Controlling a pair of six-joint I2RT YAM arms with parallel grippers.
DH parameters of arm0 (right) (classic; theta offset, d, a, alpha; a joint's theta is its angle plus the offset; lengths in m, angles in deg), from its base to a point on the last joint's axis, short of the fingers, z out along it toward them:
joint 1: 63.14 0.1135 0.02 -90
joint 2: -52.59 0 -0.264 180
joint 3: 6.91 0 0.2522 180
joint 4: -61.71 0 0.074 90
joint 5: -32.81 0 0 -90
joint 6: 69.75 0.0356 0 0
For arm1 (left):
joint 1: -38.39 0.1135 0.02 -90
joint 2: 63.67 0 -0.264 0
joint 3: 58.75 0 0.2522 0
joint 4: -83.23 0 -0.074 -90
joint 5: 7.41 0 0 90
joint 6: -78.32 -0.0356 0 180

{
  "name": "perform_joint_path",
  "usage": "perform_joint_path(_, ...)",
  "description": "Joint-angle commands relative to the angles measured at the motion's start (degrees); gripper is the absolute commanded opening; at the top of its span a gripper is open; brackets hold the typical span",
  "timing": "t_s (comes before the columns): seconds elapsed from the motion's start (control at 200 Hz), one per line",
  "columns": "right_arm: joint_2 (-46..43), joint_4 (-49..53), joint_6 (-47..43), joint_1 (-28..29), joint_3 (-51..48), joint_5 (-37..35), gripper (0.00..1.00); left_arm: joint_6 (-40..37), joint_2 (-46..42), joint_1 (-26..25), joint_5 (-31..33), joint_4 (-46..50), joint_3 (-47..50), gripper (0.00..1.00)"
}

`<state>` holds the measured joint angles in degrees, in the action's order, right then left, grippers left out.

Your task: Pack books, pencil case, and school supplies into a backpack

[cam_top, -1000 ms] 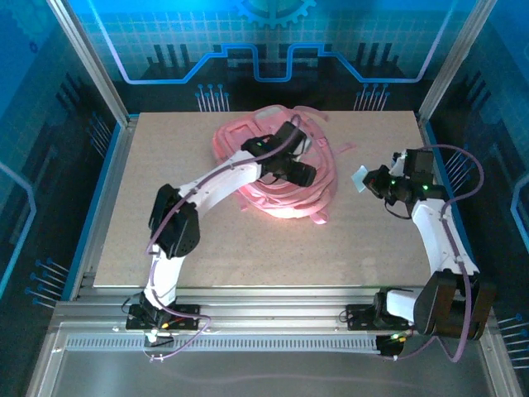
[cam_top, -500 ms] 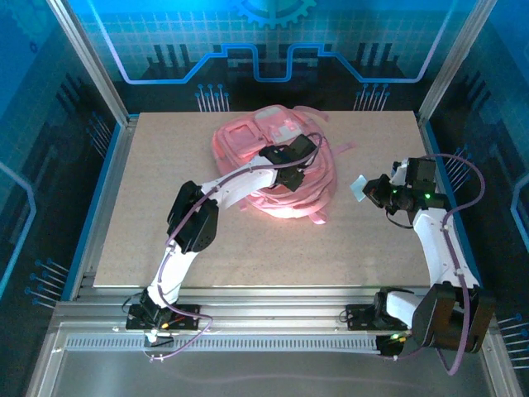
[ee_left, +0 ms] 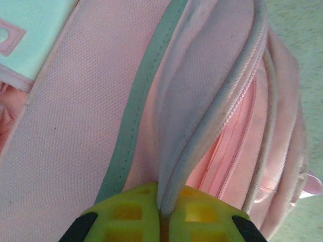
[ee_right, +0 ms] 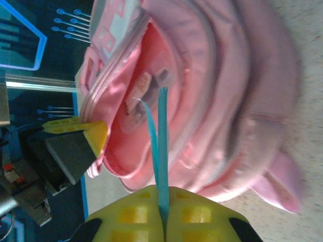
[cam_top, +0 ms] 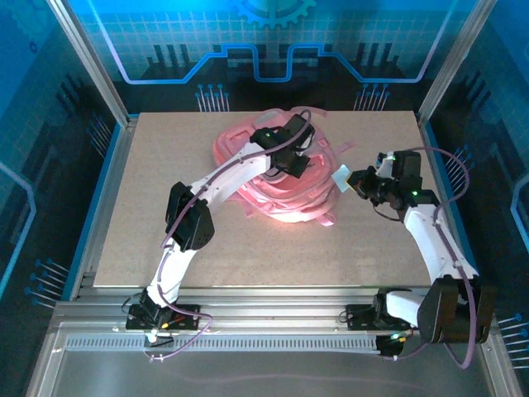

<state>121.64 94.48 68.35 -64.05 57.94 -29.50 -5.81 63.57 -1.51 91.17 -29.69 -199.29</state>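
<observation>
Left end effector (ee_left: pixel 164 214) clenched on the flap (ee_left: pixel 202 101) of the backpack (cam_top: pixel 285 203), pack at far middle of surface (cam_top: pixel 165 240). Right end effector (ee_right: pixel 164 214) grasping the light-blue square piece (ee_right: pixel 162 146) near the open mouth (ee_right: pixel 136 80); it may snag the zipper rim (ee_right: pixel 112 70), or flap slips and mouth shuts

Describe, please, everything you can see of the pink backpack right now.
The backpack is a large, soft pink fabric bag lying slumped on the table toward its far side, straps loose around it. It has paler pink panels, a grey-green trim band, zipper lines and a whitish patch. Its main compartment gapes open, showing pink lining. The left gripper is shut on a fold of the opening's edge; the right gripper holds a light-blue flat piece edge-on at the mouth.
</observation>
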Motion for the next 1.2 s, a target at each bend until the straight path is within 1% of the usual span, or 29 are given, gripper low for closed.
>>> perform_joint_path(0.0,3.01,-8.60,6.29,4.11,0.45,1.33,0.00,5.50,-3.45,-0.14,-8.78,1.57,-3.92,0.00)
perform_joint_path(0.13,8.81,-14.77,10.08,9.71,2.38,0.52,0.00,8.00,-4.01,0.58,-13.06,-0.17,-4.53,0.00)
perform_joint_path(0.22,13.60,-16.94,11.89,12.27,4.74,0.69,0.00,9.19,-4.54,0.78,-14.66,-1.09,-4.51,0.00)
perform_joint_path(0.32,18.04,-18.92,13.76,13.74,6.39,1.92,0.00,10.20,-5.48,0.86,-15.76,-3.06,-4.17,0.00)
perform_joint_path(0.495,24.03,-26.50,17.45,15.76,7.46,2.48,0.01,12.34,-6.62,0.85,-18.29,-5.62,-3.13,0.00)
perform_joint_path(0.625,28.52,-25.19,17.56,16.75,10.40,2.18,0.04,13.87,-6.65,0.88,-20.09,-6.54,-2.59,0.00)
perform_joint_path(0.71,29.70,-25.79,17.86,16.70,10.61,1.29,0.07,14.94,-6.83,1.12,-21.60,-6.97,-2.53,0.00)
perform_joint_path(0.775,29.73,-25.91,17.76,16.43,10.80,1.11,0.12,15.53,-6.98,1.22,-21.88,-7.37,-2.26,0.00)
perform_joint_path(0.83,29.26,-24.29,16.81,16.21,11.43,1.23,0.21,16.02,-7.05,1.52,-21.78,-7.78,-1.75,0.00)
perform_joint_path(0.9,27.86,-19.49,14.40,15.64,12.52,0.87,0.28,17.33,-6.93,2.00,-21.94,-8.46,-0.75,0.01)
perform_joint_path(1.055,21.45,-8.08,8.25,13.46,12.73,-1.19,0.48,21.60,-6.77,3.95,-22.83,-11.08,2.32,0.01)
perform_joint_path(1.195,14.74,1.59,2.66,10.33,11.46,-3.66,0.57,22.42,-6.14,4.29,-22.49,-12.29,3.20,0.01)
